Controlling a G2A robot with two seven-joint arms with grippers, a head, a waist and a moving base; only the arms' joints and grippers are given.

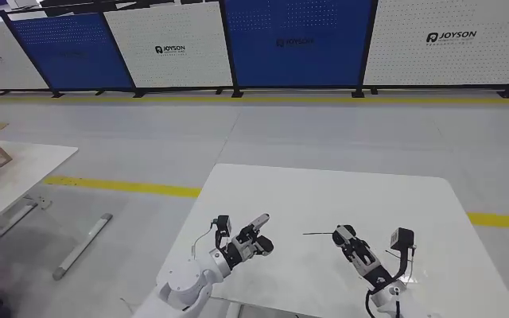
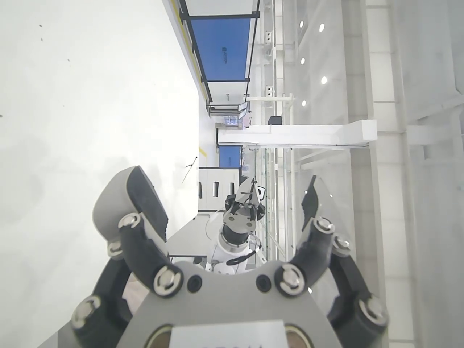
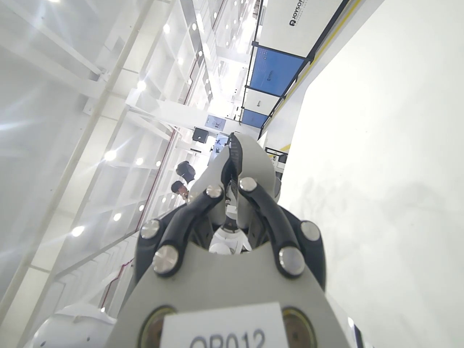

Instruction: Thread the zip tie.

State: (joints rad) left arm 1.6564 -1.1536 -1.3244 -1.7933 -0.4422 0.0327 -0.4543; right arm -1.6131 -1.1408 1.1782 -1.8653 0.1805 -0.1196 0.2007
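A thin black zip tie (image 1: 318, 234) runs left from the tip of my right gripper (image 1: 342, 233), which is shut on its end above the white table (image 1: 318, 191). In the right wrist view that gripper (image 3: 233, 146) has its pads pressed together. My left gripper (image 1: 262, 230) is to the left of the tie's free end, a short gap away, and stands open with nothing between its fingers. In the left wrist view the open gripper (image 2: 230, 193) faces the right gripper (image 2: 251, 190), and the zip tie (image 2: 189, 172) shows end-on in front of the right gripper.
Both arms hang over the table's near edge. Another white table (image 1: 32, 159) stands at the far left, with a metal bar (image 1: 79, 246) on the floor beside it. Blue and white panels (image 1: 294, 40) line the back of the room.
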